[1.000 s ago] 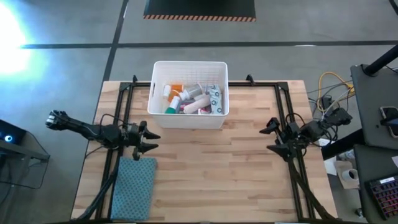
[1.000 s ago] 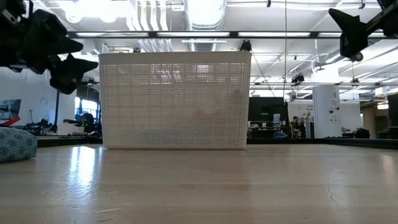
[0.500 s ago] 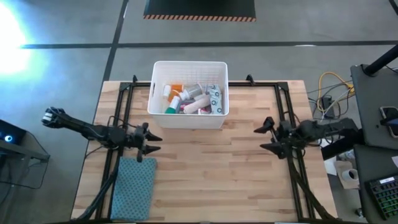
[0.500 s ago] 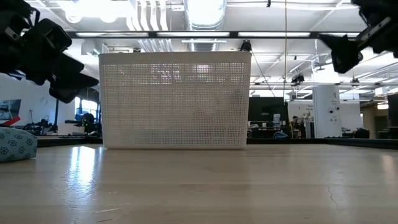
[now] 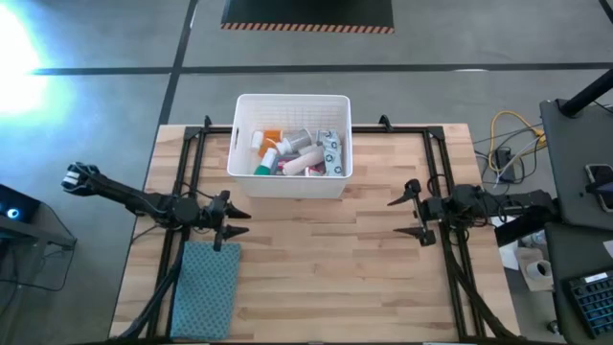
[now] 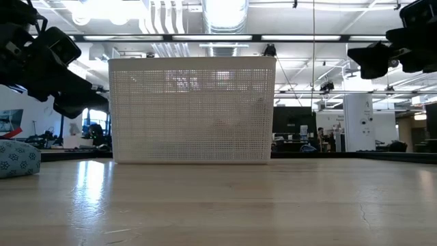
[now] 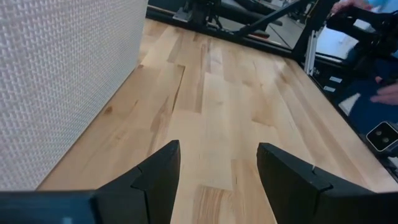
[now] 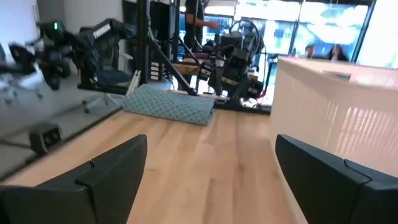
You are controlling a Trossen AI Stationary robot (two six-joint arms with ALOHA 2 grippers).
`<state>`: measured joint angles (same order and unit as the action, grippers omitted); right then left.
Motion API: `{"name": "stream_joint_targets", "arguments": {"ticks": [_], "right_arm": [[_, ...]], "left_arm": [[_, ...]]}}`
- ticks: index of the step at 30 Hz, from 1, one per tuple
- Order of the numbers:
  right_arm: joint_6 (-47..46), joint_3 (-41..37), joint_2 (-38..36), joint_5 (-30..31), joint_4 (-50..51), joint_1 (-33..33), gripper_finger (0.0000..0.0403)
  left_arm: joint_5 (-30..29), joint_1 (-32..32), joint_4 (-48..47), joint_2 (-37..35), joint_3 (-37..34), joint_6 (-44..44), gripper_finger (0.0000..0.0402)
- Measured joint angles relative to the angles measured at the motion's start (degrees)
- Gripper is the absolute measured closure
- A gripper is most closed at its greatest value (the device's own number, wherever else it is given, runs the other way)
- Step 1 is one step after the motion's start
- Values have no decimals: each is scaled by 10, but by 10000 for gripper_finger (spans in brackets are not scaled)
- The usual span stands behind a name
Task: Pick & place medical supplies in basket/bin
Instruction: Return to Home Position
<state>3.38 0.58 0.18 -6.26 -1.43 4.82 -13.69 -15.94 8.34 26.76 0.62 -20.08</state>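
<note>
The white ribbed bin (image 5: 290, 188) stands on the table's far middle; in the low view its perforated wall (image 6: 192, 109) fills the centre. Medical supplies (image 5: 292, 153) lie inside it: white bottles, an orange vial, a patterned packet. My left gripper (image 5: 239, 223) (image 7: 217, 168) hovers open near the bin's near-left corner, pointing toward the table's right. My right gripper (image 5: 395, 217) (image 8: 211, 155) hovers open to the right of the bin, pointing toward the table's left. Both hang above the tabletop (image 6: 75, 96) (image 6: 365, 58) and hold nothing.
A blue-grey folded cloth (image 5: 206, 287) (image 6: 17, 158) lies flat on the table's near-left part, just below my left gripper; the right wrist view shows it too (image 8: 168, 102). Black frame rails (image 5: 182, 220) (image 5: 450, 249) run along both sides. Bare wood (image 5: 326, 268) spreads between the grippers.
My right gripper has moved toward the table's left and come down somewhat, its fingers still open. My left gripper has sunk a little and drifted slightly toward the near edge. The bin, supplies and cloth have stayed put.
</note>
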Motion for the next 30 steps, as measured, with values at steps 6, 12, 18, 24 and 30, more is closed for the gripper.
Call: {"name": "stream_joint_targets", "arguments": {"ticks": [6, 12, 18, 24, 30], "right_arm": [[-108, 0, 4, 2, 0, 0, 58], [-136, 0, 4, 2, 0, 0, 58], [-137, 0, 4, 2, 0, 0, 58], [-137, 0, 4, 2, 0, 0, 58], [-137, 0, 4, 2, 0, 0, 57]], "left_arm": [[0, 0, 0, 0, 0, 0, 208], [0, 0, 0, 0, 0, 0, 208], [0, 0, 0, 0, 0, 0, 208], [0, 0, 0, 0, 0, 0, 208], [0, 0, 0, 0, 0, 0, 208]]}}
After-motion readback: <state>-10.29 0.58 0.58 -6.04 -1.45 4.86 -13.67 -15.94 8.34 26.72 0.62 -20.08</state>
